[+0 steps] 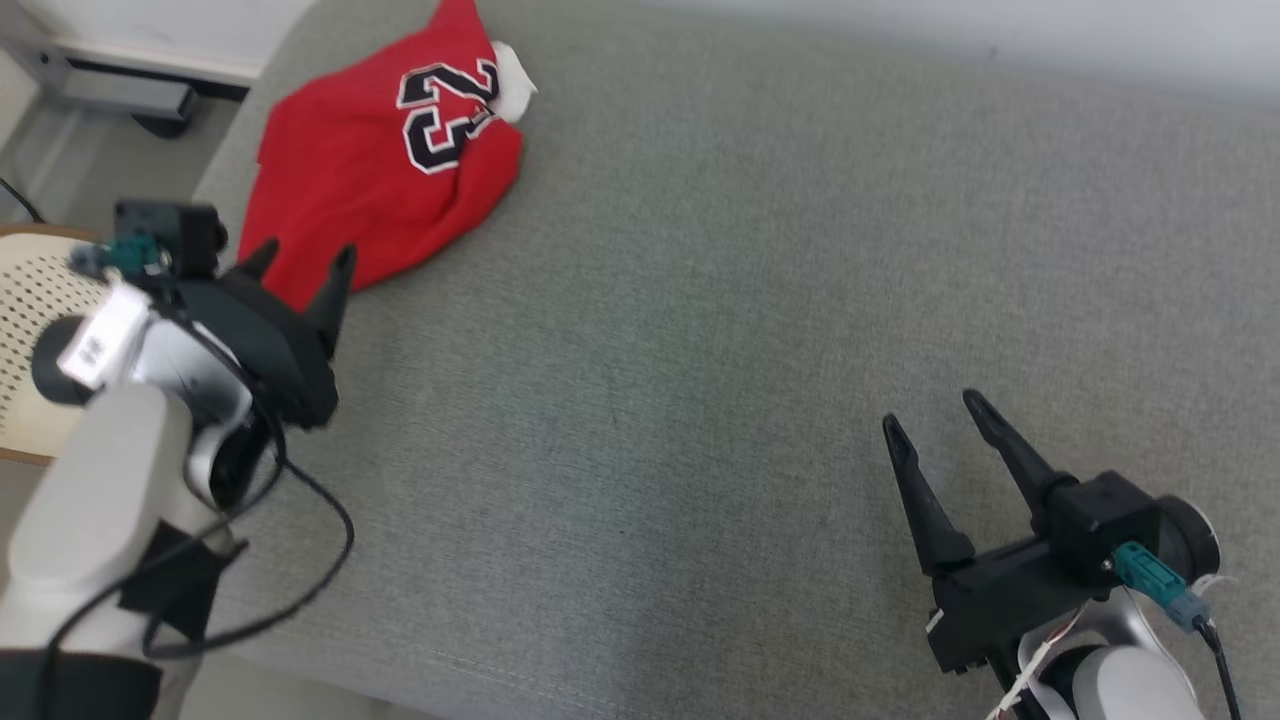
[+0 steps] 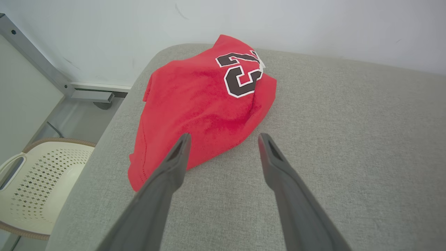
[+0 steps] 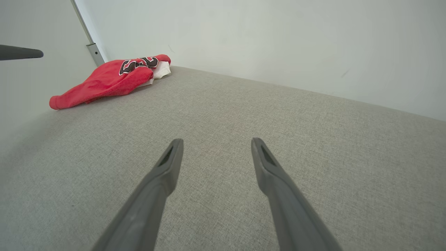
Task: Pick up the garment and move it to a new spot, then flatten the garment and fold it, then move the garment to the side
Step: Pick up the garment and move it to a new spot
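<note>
While the garment sits bunched at the far left corner of the cushion | my left gripper hangs spread wide over the cushion's left side | right gripper wide too, empty, nearer the cushion's front | tip: drop low, grab the hem, not the lump

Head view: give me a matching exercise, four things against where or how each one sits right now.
Things:
1. red jersey with a black number
2. left gripper
3. right gripper
4. cream perforated plastic basket

Places or states:
A. beside the grey fabric cushion, off its left side
B. open above bare cushion, lower right
C. crumpled near the cushion's far left corner
D. open, fingertips by the jersey's near edge

Pairs: 1-C, 2-D, 3-B, 4-A
</note>
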Available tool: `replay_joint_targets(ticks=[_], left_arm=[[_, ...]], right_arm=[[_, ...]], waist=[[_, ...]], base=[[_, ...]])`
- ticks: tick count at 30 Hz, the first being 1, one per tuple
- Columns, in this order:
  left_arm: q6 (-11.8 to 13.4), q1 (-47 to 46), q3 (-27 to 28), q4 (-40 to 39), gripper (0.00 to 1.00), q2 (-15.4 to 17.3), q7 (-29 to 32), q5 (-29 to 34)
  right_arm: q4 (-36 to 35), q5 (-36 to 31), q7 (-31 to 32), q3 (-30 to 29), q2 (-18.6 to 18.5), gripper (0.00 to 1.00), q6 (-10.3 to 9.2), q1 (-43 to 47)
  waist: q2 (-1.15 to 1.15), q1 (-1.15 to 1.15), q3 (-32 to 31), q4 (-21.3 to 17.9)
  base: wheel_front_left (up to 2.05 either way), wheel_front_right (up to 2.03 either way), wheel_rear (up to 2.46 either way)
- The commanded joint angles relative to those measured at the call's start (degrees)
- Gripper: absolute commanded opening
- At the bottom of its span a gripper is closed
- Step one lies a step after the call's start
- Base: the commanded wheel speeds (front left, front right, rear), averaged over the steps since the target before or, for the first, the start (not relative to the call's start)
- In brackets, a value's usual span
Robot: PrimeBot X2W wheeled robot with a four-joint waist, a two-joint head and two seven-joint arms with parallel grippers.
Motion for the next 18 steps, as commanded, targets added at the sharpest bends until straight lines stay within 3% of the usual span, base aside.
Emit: replay_joint_targets(ticks=[1,10,18], left_arm=[[0.1,-2.0,0.5,0.9,1.0,0.1,0.7,-0.7],[0.3,-8.1,2.8,6.6,1.0,-1.0,2.6,-3.9],[0.1,-11.8,1.4,11.9,1.0,-1.0,2.8,-3.7]], right_arm=[[-1.2,-1.1,0.3,-0.1,-0.2,1.0,-0.11,-1.1],[-6.8,-3.0,2.2,-0.8,-0.2,1.0,-0.11,-1.0],[-9.4,-3.9,3.0,-1.4,-0.2,1.0,-0.11,0.8]], waist=[[-0.01,-0.02,4.1,-1.9],[-0.01,-0.02,9.8,-4.1],[-0.01,-0.02,12.3,-5.5]], base=[[0.0,0.0,0.0],[0.0,0.0,0.0],[0.0,0.0,0.0]])
